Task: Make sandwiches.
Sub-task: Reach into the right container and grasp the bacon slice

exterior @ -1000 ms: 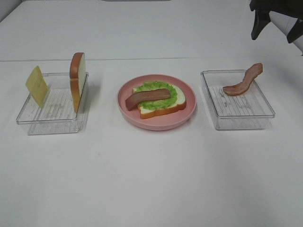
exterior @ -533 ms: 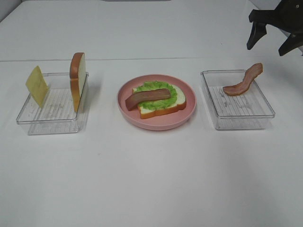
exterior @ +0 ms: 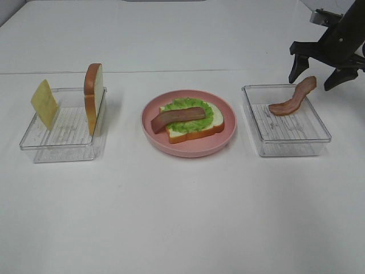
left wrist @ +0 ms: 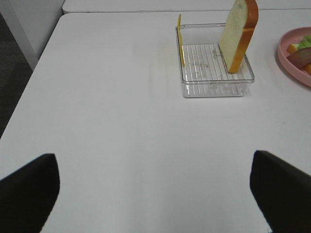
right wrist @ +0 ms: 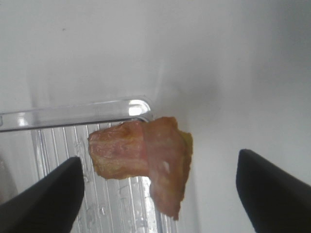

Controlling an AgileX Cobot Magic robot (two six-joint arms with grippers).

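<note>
Where the plate (exterior: 188, 152) sits mid-table, the sandwich (exterior: 191, 121) lies part-built: bottom bread (exterior: 215, 120), lettuce (exterior: 187, 127) over it, bacon (exterior: 178, 118) across the top. Left tray (exterior: 63, 153): cheese (exterior: 44, 103) and upright bread (exterior: 94, 97), both on edge, apart. Right tray (exterior: 291, 147): spare bacon (exterior: 292, 98), draped over the far right corner. Right gripper (exterior: 311, 83): above that strip's raised end, jaws spread, holding nothing. Left gripper (left wrist: 155, 189): over bare table, jaws wide apart, empty.

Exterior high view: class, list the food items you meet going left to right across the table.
In order: cheese slice → upright bread slice → open sandwich on pink plate → bacon strip on clear tray.
</note>
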